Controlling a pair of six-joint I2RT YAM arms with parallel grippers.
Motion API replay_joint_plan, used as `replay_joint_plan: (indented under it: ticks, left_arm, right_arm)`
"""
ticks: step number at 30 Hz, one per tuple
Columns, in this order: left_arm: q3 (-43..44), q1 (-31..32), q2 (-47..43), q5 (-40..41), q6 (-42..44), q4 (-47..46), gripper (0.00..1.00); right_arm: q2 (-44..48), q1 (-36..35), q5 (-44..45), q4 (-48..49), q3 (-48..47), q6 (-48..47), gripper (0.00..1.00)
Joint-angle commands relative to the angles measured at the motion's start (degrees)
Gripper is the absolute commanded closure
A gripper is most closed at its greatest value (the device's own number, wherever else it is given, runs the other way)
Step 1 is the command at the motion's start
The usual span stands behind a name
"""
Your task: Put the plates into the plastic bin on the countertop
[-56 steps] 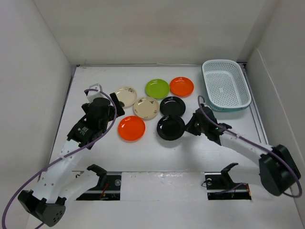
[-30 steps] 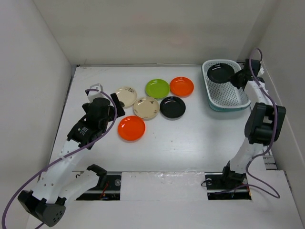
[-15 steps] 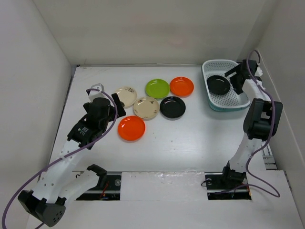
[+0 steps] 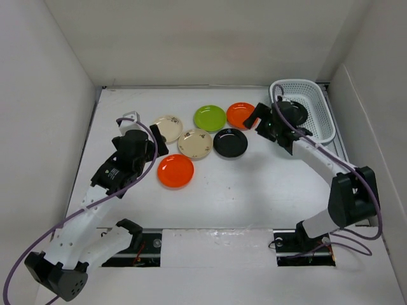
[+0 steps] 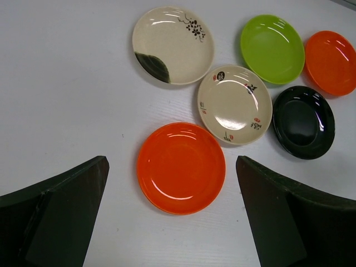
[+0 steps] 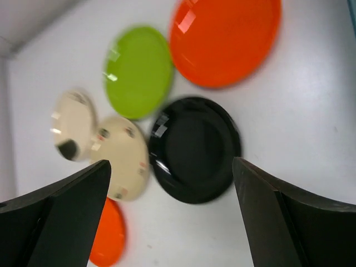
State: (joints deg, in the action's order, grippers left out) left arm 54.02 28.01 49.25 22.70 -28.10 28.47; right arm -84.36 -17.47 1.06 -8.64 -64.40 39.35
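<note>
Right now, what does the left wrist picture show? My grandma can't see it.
Six plates lie on a white countertop: an orange plate nearest, then a leaf-marked cream plate, a speckled cream plate, a lime green plate, a black plate and a far orange plate. The left pincer frames the bottom, open and empty.

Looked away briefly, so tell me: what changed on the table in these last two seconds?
The right gripper carried one black plate off the countertop into the plastic bin, released it, and swung back toward the rest, jaws open. The left gripper, open, and the other six plates stayed put.
</note>
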Motion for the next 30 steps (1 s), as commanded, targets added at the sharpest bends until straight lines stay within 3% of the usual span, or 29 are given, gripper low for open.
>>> replay_joint_plan:
  ticks: [1, 9, 13, 20, 23, 24, 25, 30]
  left_arm:
    - [-0.14, -0.06, 0.23, -0.11, 0.76, -1.57, 0.0]
    - [-0.14, -0.06, 0.23, -0.64, 0.76, -1.57, 0.0]
    - [-0.14, -0.06, 0.23, -0.64, 0.76, -1.57, 0.0]
    - [-0.14, -0.06, 0.23, -0.64, 0.76, -1.57, 0.0]
    - [-0.14, -0.06, 0.23, -0.64, 0.76, -1.57, 0.0]
    - [-0.14, -0.06, 0.23, -0.64, 0.76, -1.57, 0.0]
    - [-0.14, -0.06, 0.23, -0.64, 0.76, -1.57, 0.0]
    - [-0.14, -0.06, 0.23, -0.64, 0.76, -1.57, 0.0]
  right_arm:
    - [-1.51, 0.69, -2.99, 5.56, 5.68, -0.86, 0.05]
    - [-10.29, 0.07, -7.12, 10.31, 9.55, -2.09, 0.13]
    - [-15.13, 0.59, -9.57, 12.16, 9.56, -2.09, 0.32]
    - [-19.88, 0.6, -9.59, 13.48, 9.56, -1.03, 0.56]
    - [-21.29, 1.13, -9.59, 13.48, 9.03, -1.03, 0.77]
    - [-21.29, 1.65, -9.59, 13.48, 9.03, -0.34, 0.92]
    - [-21.29, 2.18, -9.59, 13.48, 9.55, -0.33, 0.99]
    - [-15.5, 2.71, -7.06, 11.9, 11.66, 1.6, 1.0]
